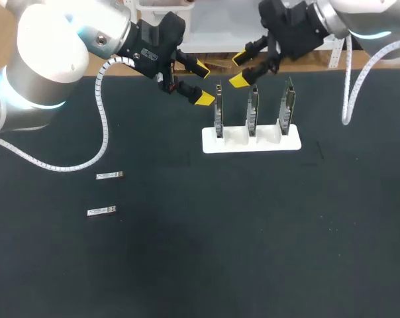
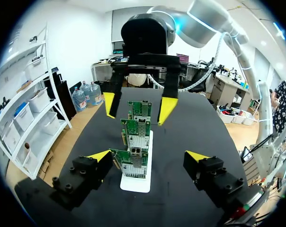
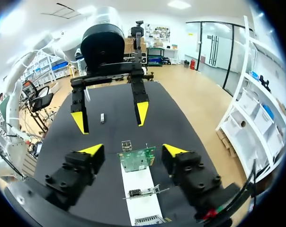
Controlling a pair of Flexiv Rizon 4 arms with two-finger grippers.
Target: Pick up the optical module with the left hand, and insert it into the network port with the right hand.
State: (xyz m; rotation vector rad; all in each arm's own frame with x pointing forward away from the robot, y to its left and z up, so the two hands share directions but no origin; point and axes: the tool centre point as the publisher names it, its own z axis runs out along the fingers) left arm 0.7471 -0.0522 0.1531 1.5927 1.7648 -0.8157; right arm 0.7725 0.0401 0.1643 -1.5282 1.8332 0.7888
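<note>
Black worktop [image 1: 253, 238], and both arms are up at its far side, closing in on a white stand [image 1: 294, 143] from opposite sides. The stand carries three green network cards upright in a row: left card [image 1: 218, 112], middle card [image 1: 252, 109], right card [image 1: 287, 106].

The left arm [image 1: 54, 53] comes in with its jaws wide apart and holding nothing, and one yellow tip [image 1: 204, 99] sits just beside the left card. The right arm [image 1: 365, 16] has its jaws apart and empty too, hovering by the tops of the left and middle cards.

From the left wrist, the cards line up one behind another ahead of the spread jaws, nearest card [image 2: 132, 163] first, with the other arm's jaws facing from the far end.

The optical modules are nowhere near the action. The first optical module [image 1: 110, 175] and the second optical module [image 1: 101, 211] lie flat on the worktop's left side, near each other and well apart from the stand, with nothing touching them.
</note>
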